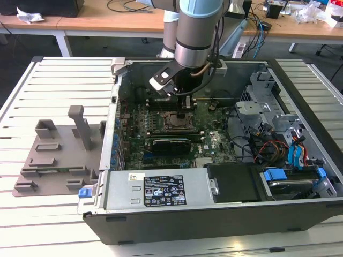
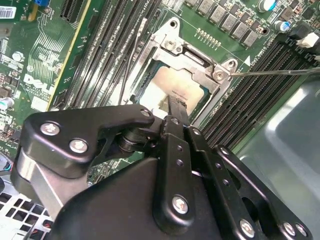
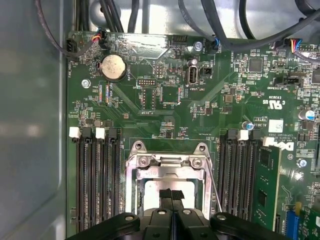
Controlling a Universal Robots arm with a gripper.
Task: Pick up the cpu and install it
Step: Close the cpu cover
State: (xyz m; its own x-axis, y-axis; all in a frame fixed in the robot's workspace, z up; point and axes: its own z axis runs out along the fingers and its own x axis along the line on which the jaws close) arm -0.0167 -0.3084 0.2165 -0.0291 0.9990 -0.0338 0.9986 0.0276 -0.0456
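Both fingers (image 3: 166, 196) of the gripper (image 3: 172, 193) pressed together — tips at the cpu (image 2: 167, 82) lying in the socket (image 2: 197, 60).

Exterior view: raised, off the surface (image 1: 64, 80), looking down at a slant into the open case (image 1: 214, 225); middle distance, with the whole case and the lower arm (image 1: 195, 32) in frame.
First wrist view: close, square-on to the motherboard (image 3: 150, 120), looking past the tool (image 3: 171, 196).
Second wrist view: nearer, slanted, looking over the tool's body.
Shared by all three: the socket (image 3: 167, 167) and the tool tip.
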